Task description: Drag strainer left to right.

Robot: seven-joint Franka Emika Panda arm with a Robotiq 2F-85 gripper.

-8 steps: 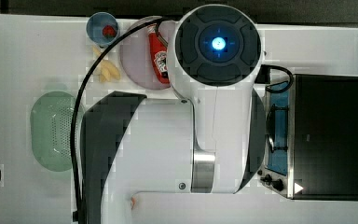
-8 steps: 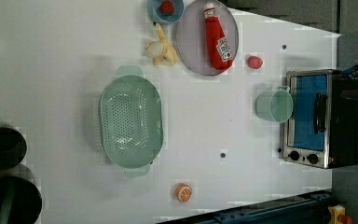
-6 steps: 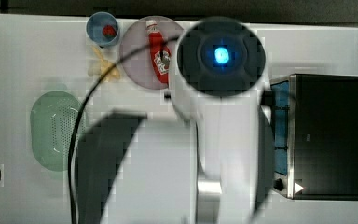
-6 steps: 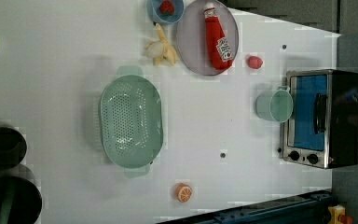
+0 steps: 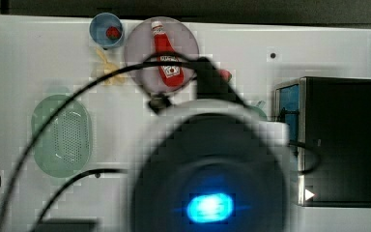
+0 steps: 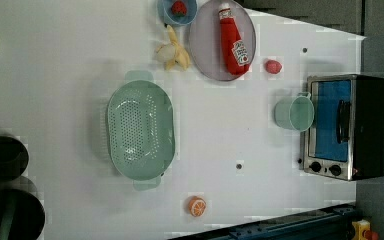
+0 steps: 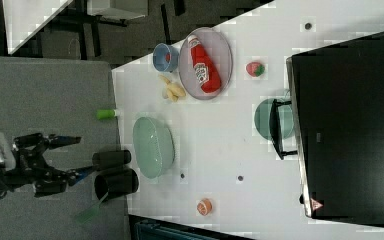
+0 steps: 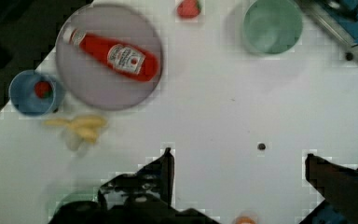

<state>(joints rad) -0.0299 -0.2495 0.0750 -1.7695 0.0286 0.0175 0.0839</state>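
Fingertips (image 8: 168,161) spread wide, clear of strainer (image 8: 67,199)

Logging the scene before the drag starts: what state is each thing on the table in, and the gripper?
strainer: upright, empty, untouched
ketchup bottle: lying on the plate
mug: upright, empty
blue bowl: upright, holds a strawberry
toaster oven: door shut
gripper: open, empty
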